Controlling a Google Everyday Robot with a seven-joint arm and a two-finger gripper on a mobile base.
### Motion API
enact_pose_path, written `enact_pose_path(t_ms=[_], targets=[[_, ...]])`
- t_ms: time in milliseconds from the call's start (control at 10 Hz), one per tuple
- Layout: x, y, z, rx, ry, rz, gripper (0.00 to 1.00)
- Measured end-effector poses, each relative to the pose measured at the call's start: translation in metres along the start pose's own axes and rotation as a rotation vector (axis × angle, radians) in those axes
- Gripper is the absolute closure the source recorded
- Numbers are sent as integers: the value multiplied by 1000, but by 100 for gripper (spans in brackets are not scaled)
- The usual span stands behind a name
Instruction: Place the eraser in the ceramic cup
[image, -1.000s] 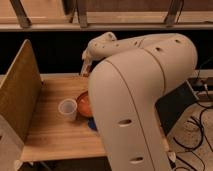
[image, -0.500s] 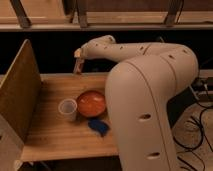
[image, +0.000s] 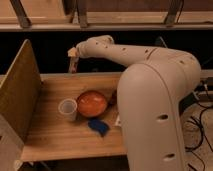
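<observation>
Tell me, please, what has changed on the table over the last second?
The arm's elbow swung right, uncovering most of the orange bowl and the blue scrap. The gripper, shut, edged slightly left over the table's far edge; whether it holds anything is unclear. The ceramic cup, bowl and scrap stayed put.

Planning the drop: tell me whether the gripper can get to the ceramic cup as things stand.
Probably yes. The gripper, shut, hangs over the table's far edge; the ceramic cup stands upright nearer the front, mouth uncovered. Nothing stands between them; the orange bowl sits beside the cup, off that line.
</observation>
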Motion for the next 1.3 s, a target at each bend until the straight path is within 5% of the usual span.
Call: enact_pose_path(t_ms=[300, 600, 900, 1300], targets=[[-9, 17, -23, -2, -10, -109, 100], [-5, 14, -57, 54, 7, -189, 100], [6, 18, -76, 84, 32, -211, 100], [16, 42, -83, 66, 39, -214, 100]])
